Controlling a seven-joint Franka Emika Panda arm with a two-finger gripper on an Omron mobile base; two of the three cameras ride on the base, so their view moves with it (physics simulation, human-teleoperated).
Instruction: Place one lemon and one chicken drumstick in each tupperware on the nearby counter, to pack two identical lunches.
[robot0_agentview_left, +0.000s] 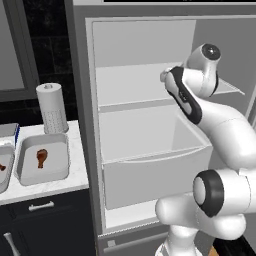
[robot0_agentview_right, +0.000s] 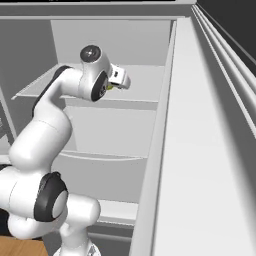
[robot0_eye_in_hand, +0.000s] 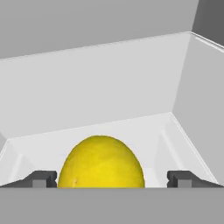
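A bright-yellow lemon (robot0_eye_in_hand: 101, 162) lies on a white fridge shelf, right in front of the hand camera. My gripper (robot0_eye_in_hand: 112, 179) is open, one fingertip on each side of the lemon; the right fingertip (robot0_eye_in_hand: 183, 179) stands clear of it. From the right base view the gripper (robot0_agentview_right: 120, 80) reaches into the upper shelf, with a sliver of the lemon (robot0_agentview_right: 109, 87) beside the wrist. On the counter (robot0_agentview_left: 75, 175) sits a grey tupperware (robot0_agentview_left: 61, 172) holding a chicken drumstick (robot0_agentview_left: 42, 157). A second tupperware (robot0_agentview_left: 4, 177) is cut off at the left edge, with a drumstick (robot0_agentview_left: 2, 167) in it.
The fridge stands open, with a glass shelf (robot0_agentview_left: 227, 87) above and a deep white drawer (robot0_agentview_left: 150, 165) below. Its door (robot0_agentview_right: 210, 150) runs along the right. A paper towel roll (robot0_agentview_left: 51, 107) stands behind the tupperware. Navy cabinets with silver handles (robot0_agentview_left: 41, 205) lie below the counter.
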